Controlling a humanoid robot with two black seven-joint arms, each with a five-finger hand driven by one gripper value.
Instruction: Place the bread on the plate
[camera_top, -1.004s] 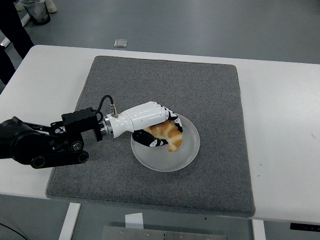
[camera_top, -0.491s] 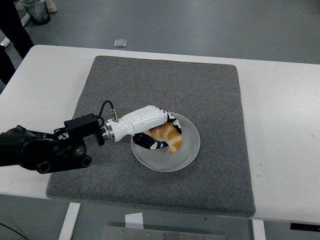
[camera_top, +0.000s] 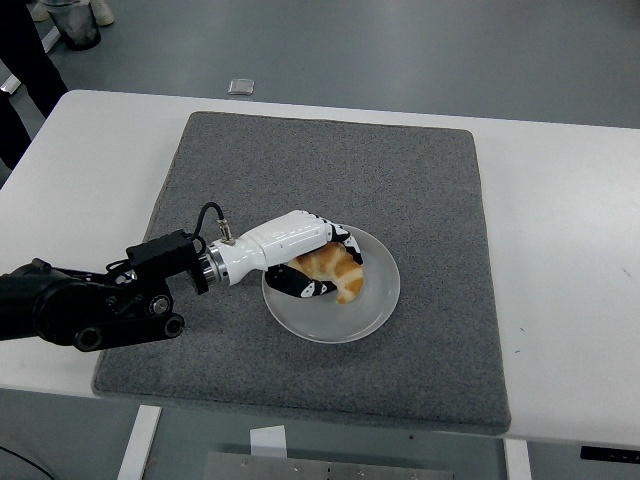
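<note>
A golden croissant (camera_top: 338, 266) lies near the middle of a round translucent plate (camera_top: 345, 328), which sits on the grey mat. My left hand (camera_top: 338, 270), white with black fingers, reaches in from the left. Its fingers curl over the top of the croissant and its thumb (camera_top: 305, 287) lies along the bread's near side, so the hand is shut on it. The bread appears to rest on the plate's surface. The right arm does not show.
A large grey mat (camera_top: 400, 170) covers the middle of the white table (camera_top: 565, 220). The black left forearm (camera_top: 90, 300) lies over the mat's left edge. At the top left stand a person's dark legs (camera_top: 22, 50); a small object (camera_top: 240, 86) lies on the floor.
The left forearm has sunk a little and drawn slightly back to the left. The hand stays curled around the croissant, which has barely shifted on the plate.
</note>
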